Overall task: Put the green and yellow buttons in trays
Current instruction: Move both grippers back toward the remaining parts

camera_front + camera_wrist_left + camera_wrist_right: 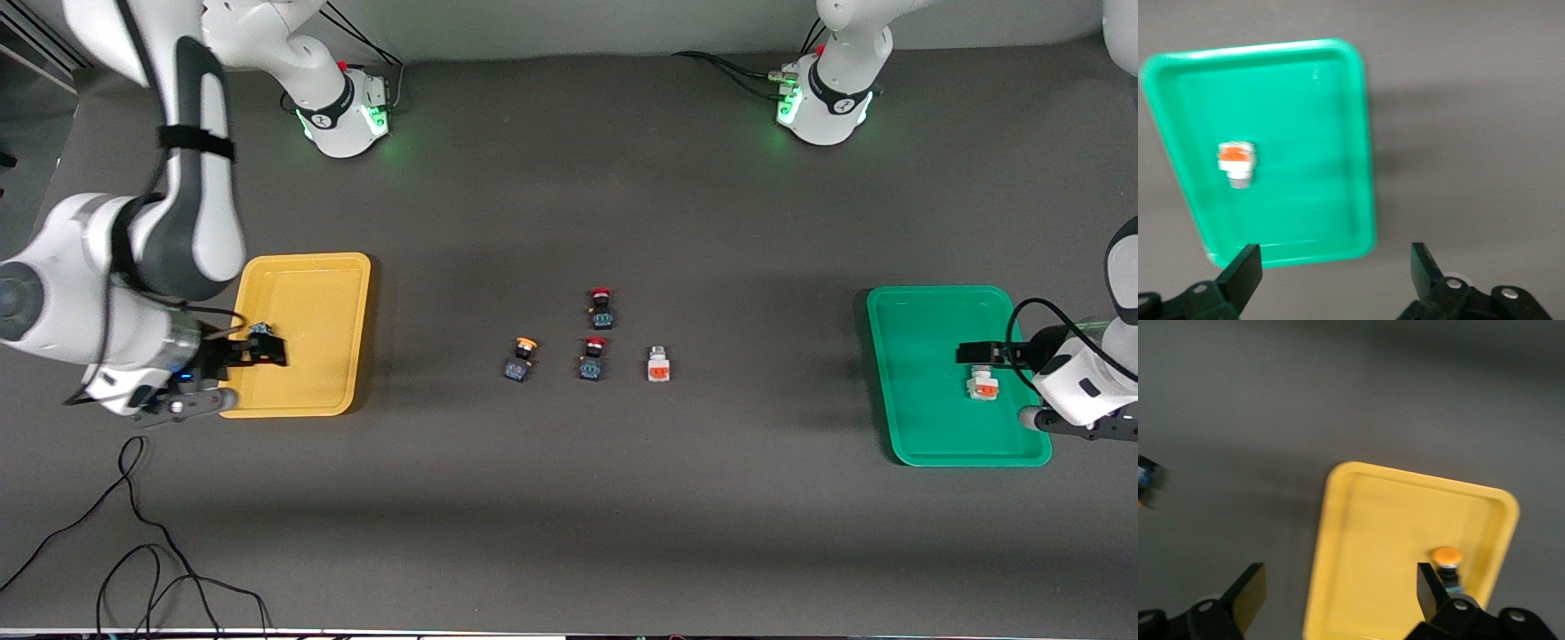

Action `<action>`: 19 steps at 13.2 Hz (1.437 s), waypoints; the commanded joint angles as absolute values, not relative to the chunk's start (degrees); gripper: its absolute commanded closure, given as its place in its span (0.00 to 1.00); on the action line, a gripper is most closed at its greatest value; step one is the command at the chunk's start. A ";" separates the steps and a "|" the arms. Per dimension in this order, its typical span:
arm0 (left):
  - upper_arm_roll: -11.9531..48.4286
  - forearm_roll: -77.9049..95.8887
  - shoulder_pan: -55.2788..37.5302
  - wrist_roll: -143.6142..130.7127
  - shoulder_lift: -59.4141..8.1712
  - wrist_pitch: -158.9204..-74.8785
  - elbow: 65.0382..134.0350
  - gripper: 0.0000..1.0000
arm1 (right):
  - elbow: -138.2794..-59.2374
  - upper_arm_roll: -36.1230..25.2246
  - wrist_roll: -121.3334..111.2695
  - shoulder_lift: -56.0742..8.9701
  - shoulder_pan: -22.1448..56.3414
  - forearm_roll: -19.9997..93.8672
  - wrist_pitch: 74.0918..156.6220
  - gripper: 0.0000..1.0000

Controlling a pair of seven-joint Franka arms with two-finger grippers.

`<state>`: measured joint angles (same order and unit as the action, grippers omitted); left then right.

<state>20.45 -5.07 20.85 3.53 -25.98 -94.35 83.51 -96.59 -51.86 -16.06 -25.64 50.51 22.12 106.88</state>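
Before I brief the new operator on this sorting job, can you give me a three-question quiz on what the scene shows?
1. True or false: the green tray holds a white button.
2. How many buttons lie on the bare table between the trays? A) two B) four C) six
3. Fill in: the button in the yellow tray has a ____ cap.

Key
1. True; the left end effector is open over that tray.
2. B: a yellow-capped button, two red-capped buttons and another white one.
3. Yellow; the yellow-capped button in the tray sits by the open right end effector.
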 commanded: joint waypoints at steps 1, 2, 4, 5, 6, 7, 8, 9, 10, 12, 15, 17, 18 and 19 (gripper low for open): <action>25.20 -3.16 18.47 -8.99 -27.42 -92.90 81.04 0.01 | -93.79 -51.86 -2.34 -27.85 57.19 21.35 106.26 0.00; 25.92 -3.08 15.50 -15.06 -27.86 -93.25 80.95 0.01 | -92.39 -50.55 2.76 -29.17 58.70 21.53 106.52 0.00; 25.93 -3.34 7.25 -27.01 -28.91 -96.92 80.86 0.01 | -87.39 -45.29 14.61 -32.24 59.33 21.53 106.61 0.00; 25.93 -3.51 3.99 -31.59 -29.70 -99.81 81.03 0.01 | -85.45 -43.09 20.51 -33.30 59.33 21.62 106.61 0.00; 25.93 -3.52 0.82 -35.90 -30.93 -102.71 81.04 0.01 | -84.04 -40.46 27.70 -34.35 59.33 21.62 106.87 0.00; 25.84 -3.78 -2.52 -39.69 -32.33 -105.53 81.12 0.01 | -83.07 -38.52 34.99 -34.89 59.33 21.71 108.09 0.00; 25.67 -4.30 -5.25 -41.90 -33.82 -108.34 81.38 0.01 | -82.97 -36.93 40.98 -35.33 59.33 21.88 110.19 0.00; 25.49 -5.61 -7.27 -42.45 -35.40 -110.63 81.82 0.01 | -83.06 -35.70 45.05 -35.59 59.33 22.49 111.61 0.00; 25.49 -7.37 -8.16 -42.45 -37.16 -112.57 82.61 0.01 | -83.06 -35.42 45.87 -36.12 59.33 23.37 111.88 0.00; 25.49 -10.53 -8.35 -41.49 -39.80 -118.79 85.67 0.01 | -83.32 -35.25 45.97 -37.09 59.85 23.99 112.41 0.00; 25.49 -13.44 -9.14 -41.48 -42.09 -129.53 91.74 0.01 | -86.03 -33.15 45.97 -37.70 59.94 24.17 116.26 0.00; 25.49 -14.50 -10.10 -41.48 -42.71 -130.08 92.90 0.01 | -90.94 -31.56 45.79 -37.79 59.94 24.17 123.19 0.00; 25.49 -14.59 -10.46 -41.40 -42.71 -130.08 93.25 0.01 | -92.79 -30.68 45.62 -38.32 59.94 24.26 126.35 0.00; 25.49 -14.94 -10.63 -41.22 -42.71 -130.08 93.77 0.01 | -93.86 -29.72 45.62 -39.63 59.94 24.17 129.34 0.00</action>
